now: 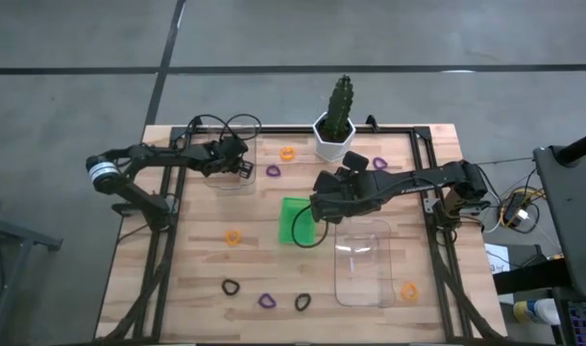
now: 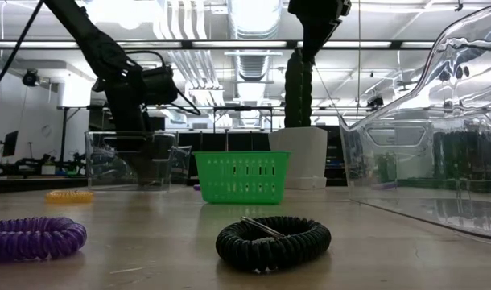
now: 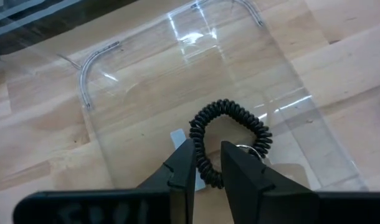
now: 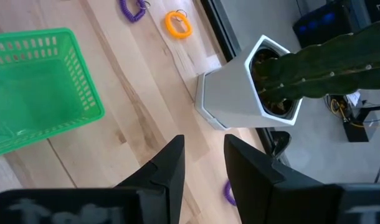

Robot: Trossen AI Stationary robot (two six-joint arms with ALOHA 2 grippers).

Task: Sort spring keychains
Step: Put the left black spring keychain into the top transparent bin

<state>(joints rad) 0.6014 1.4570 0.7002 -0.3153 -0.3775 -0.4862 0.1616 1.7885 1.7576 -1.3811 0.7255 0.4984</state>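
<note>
Upper left: left gripper [image 3: 207,168] clamped on a black spring keychain [image 3: 230,138] above a clear tray [image 1: 233,165]. Centre: right gripper [image 4: 202,163] slightly parted, empty, beside green tray [image 1: 295,221]. Other keychains scattered across the table [image 1: 189,279].

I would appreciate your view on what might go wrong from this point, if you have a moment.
The left end effector pinches only one side of the black keychain above the clear tray; the loop could snag on release. The right end effector, empty, hangs near the cactus pot and might bump it.
</note>
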